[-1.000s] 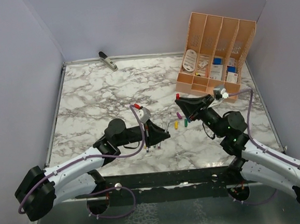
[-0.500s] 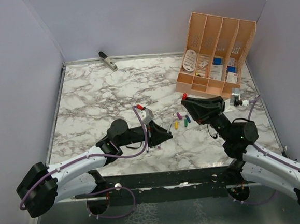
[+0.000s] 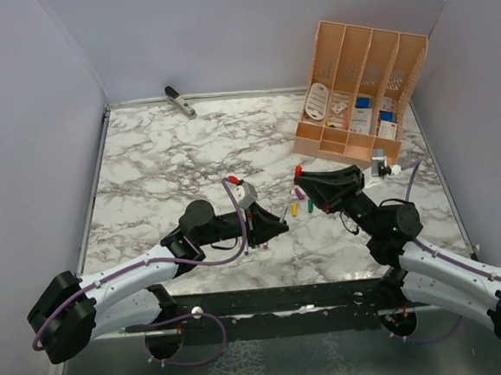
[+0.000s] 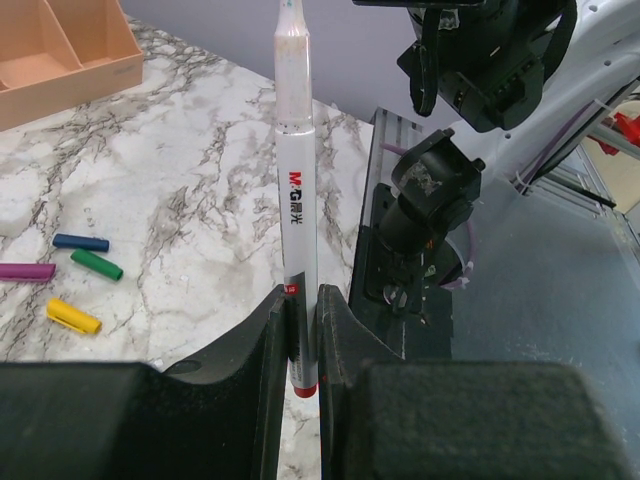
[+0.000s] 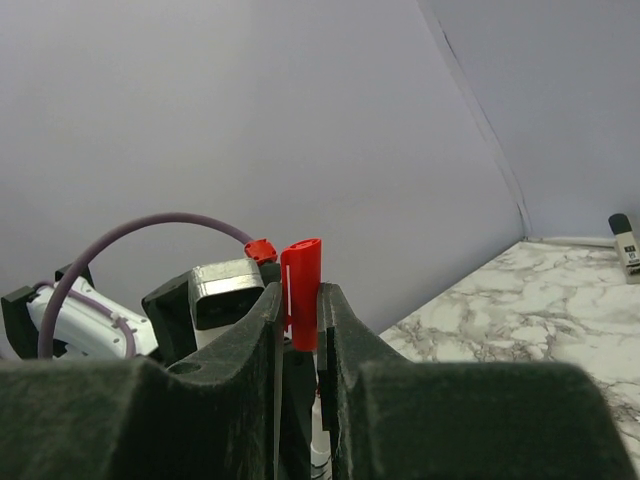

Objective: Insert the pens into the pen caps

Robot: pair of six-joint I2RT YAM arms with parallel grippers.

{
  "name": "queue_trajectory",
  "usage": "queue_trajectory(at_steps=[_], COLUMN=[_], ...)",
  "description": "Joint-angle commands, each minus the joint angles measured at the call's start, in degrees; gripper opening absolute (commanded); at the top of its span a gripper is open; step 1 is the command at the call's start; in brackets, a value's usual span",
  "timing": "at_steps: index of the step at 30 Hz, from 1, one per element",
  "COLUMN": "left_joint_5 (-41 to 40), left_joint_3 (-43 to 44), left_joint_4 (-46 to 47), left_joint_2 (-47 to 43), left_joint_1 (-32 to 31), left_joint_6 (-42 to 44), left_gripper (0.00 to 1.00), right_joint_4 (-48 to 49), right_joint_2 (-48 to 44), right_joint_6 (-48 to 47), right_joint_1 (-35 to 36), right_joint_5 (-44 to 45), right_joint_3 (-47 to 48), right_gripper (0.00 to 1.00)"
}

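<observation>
My left gripper (image 4: 302, 330) is shut on a white pen (image 4: 295, 180) with a red band at its end, and the pen's tip points toward the right arm. In the top view the left gripper (image 3: 275, 225) sits near the table's front. My right gripper (image 5: 300, 312) is shut on the red pen cap (image 5: 301, 288), held off the table a short way up and right of the pen; in the top view the right gripper (image 3: 301, 177) shows the red cap (image 3: 298, 170) at its tip. The purple (image 4: 25, 271), blue (image 4: 81, 242), green (image 4: 97, 264) and yellow (image 4: 73, 316) caps lie together on the marble. Other pens (image 3: 248, 248) lie partly hidden under the left gripper.
An orange desk organiser (image 3: 359, 83) holding small items stands at the back right. A grey stapler-like tool (image 3: 179, 101) lies at the back left. Side walls close in the marble table (image 3: 162, 168), and a metal rail runs along its near edge.
The right gripper swung right, turned its wrist, then came back down and left toward the left gripper, red cap still held. The left gripper shifted only slightly.
</observation>
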Motion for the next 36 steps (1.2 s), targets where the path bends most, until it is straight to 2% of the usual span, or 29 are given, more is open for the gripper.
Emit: queue_trajectory(at_steps=[1,25,36], left_joint_5=[-1.30,-0.56,-1.72], left_joint_3=[1.25,0.99,0.72], left_joint_4=[2.23,2.26,2.31], left_joint_2=[0.26,0.31,-1.08], left_joint_1=[-0.24,-0.24,-0.24], left_joint_6=[1.09,1.29,1.44], left_gripper=[0.00,0.00,0.00], right_joint_4=[1.76,8.12,7.77], right_joint_2=[0.27,4.29,4.45], right_joint_6=[1.29,2.83,3.21], right_joint_1=[-0.20,-0.21,-0.20], right_joint_5=[-2.05,-2.78,-2.67], right_joint_3=[-0.42,-1.85,-3.04], right_gripper=[0.01,0.01,0.01])
